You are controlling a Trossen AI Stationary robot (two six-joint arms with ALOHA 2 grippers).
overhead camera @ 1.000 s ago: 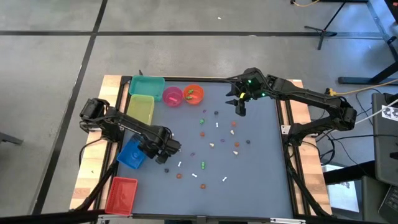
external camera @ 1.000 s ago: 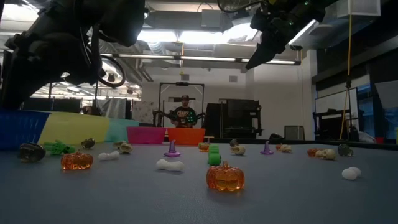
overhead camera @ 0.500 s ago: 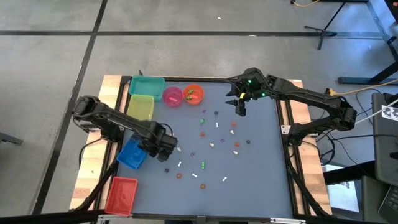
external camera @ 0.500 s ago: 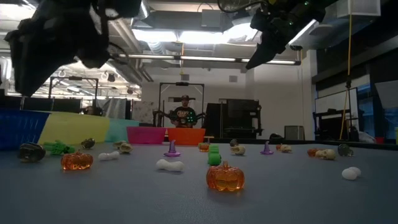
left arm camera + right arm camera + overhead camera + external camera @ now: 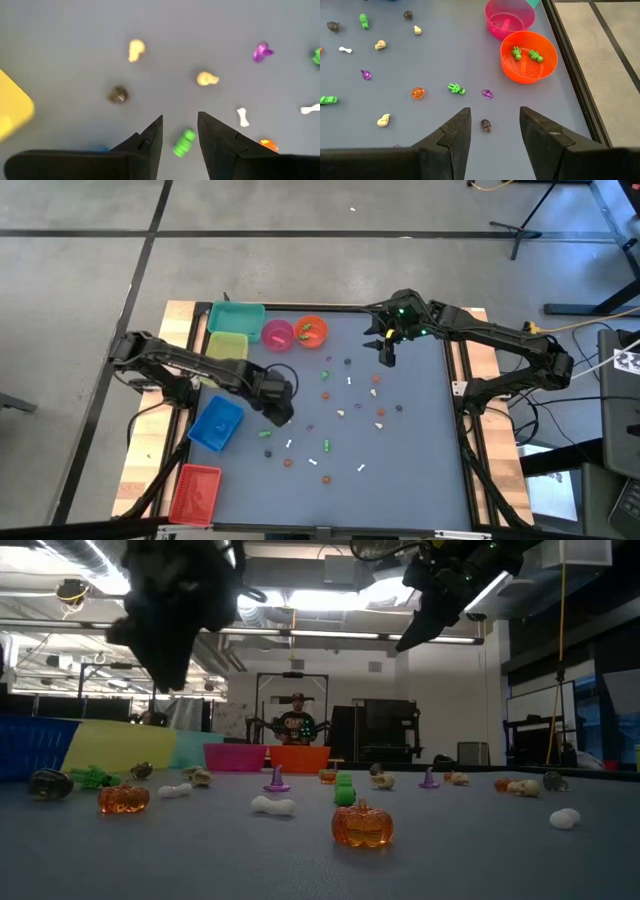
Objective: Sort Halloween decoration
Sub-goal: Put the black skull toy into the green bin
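The Halloween decoration lies scattered over the grey table (image 5: 420, 470): tiny skulls, bones, pumpkins (image 5: 362, 825) and green pieces. My left gripper (image 5: 279, 411) hangs open above the table's left middle, pointing steeply down. A green trinket (image 5: 184, 142) lies on the table under the gap between its fingers, untouched. My right gripper (image 5: 386, 356) waits open, high over the far middle. A dark skull (image 5: 485, 125) lies on the table below its fingers. Two green trinkets (image 5: 526, 53) lie in the orange bowl (image 5: 311, 331).
Along the left side stand a teal bin (image 5: 236, 318), a yellow bin (image 5: 227, 352), a blue bin (image 5: 216, 423) and a red bin (image 5: 195, 492). A pink bowl (image 5: 277, 334) stands beside the orange bowl. A person stands in the room behind the table (image 5: 297, 720).
My left gripper has risen from beside the blue bin and gone toward the table's right and far edges. It has tipped over and now points steeply down. A green trinket that it covered now shows on the table.
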